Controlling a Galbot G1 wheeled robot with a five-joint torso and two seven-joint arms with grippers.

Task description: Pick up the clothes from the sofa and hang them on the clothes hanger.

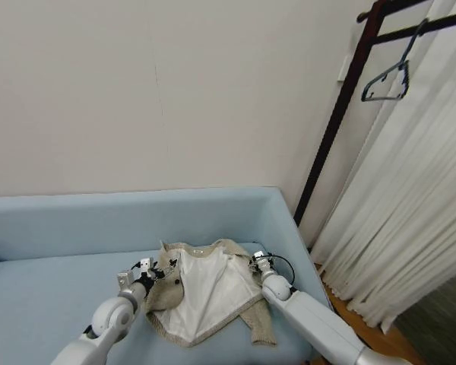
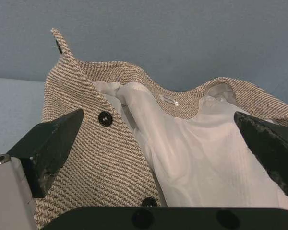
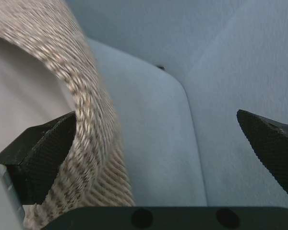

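A beige tweed jacket point(image 1: 205, 293) with a white lining lies spread open on the light blue sofa point(image 1: 53, 304). My left gripper point(image 1: 153, 272) is at the jacket's left front panel; in the left wrist view it is open point(image 2: 158, 143), its fingers straddling the buttoned tweed panel point(image 2: 86, 148) and the lining. My right gripper point(image 1: 257, 262) is at the jacket's right shoulder edge. The right wrist view shows it open point(image 3: 158, 143), one finger point(image 3: 43, 153) against the tweed edge point(image 3: 81, 110). A dark clothes hanger point(image 1: 387, 80) hangs on the rack point(image 1: 342, 106) at upper right.
The dark rack stands past the sofa's right end, in front of white curtains point(image 1: 410, 213). The sofa back point(image 1: 137, 220) runs along a plain wall. Bare seat cushion lies to the left of the jacket.
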